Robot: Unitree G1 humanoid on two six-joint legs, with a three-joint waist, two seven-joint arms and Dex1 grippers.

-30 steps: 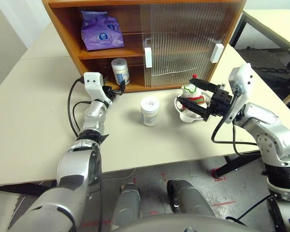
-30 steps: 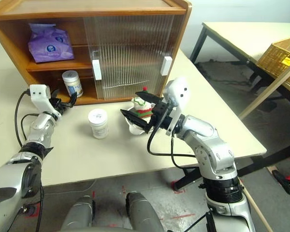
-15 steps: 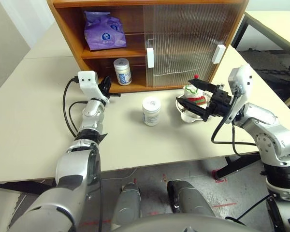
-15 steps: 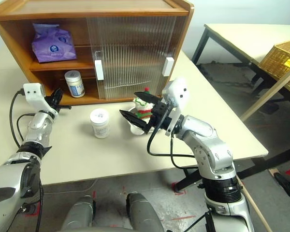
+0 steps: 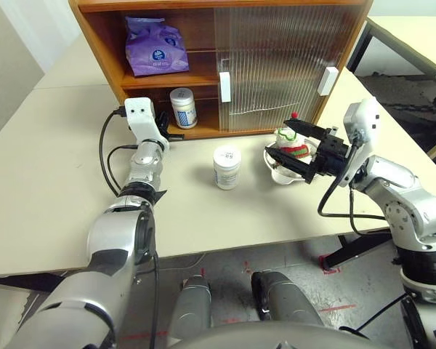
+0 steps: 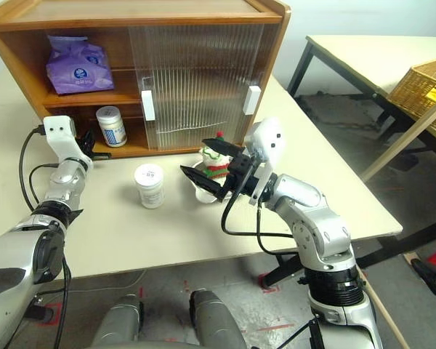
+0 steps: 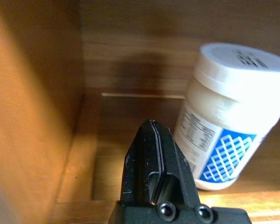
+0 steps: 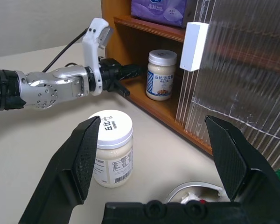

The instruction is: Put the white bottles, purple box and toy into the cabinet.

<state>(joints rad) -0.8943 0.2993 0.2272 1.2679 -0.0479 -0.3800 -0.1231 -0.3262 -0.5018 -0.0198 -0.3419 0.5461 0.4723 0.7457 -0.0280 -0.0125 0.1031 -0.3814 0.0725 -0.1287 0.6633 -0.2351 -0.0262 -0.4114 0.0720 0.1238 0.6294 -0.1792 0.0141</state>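
Cabinet (image 5: 102,43): orange-brown wood; its sliding doors (image 5: 276,58) are ribbed and translucent, with white rectangular handles (image 5: 224,86).

Purple box (image 5: 154,48), at 10 o'clock from the handles: lavender-purple with white patches and a round blue logo.

White bottles: the first bottle (image 5: 182,107) and the second bottle (image 5: 227,168), at 5 o'clock from the first, are white with white lids, and their pale labels carry a blue lattice print.

Toy (image 5: 292,143): white plush, red-and-green scarf, red top.

Table (image 5: 51,174): plain pale cream.

Basket (image 6: 421,83): yellow woven wicker.
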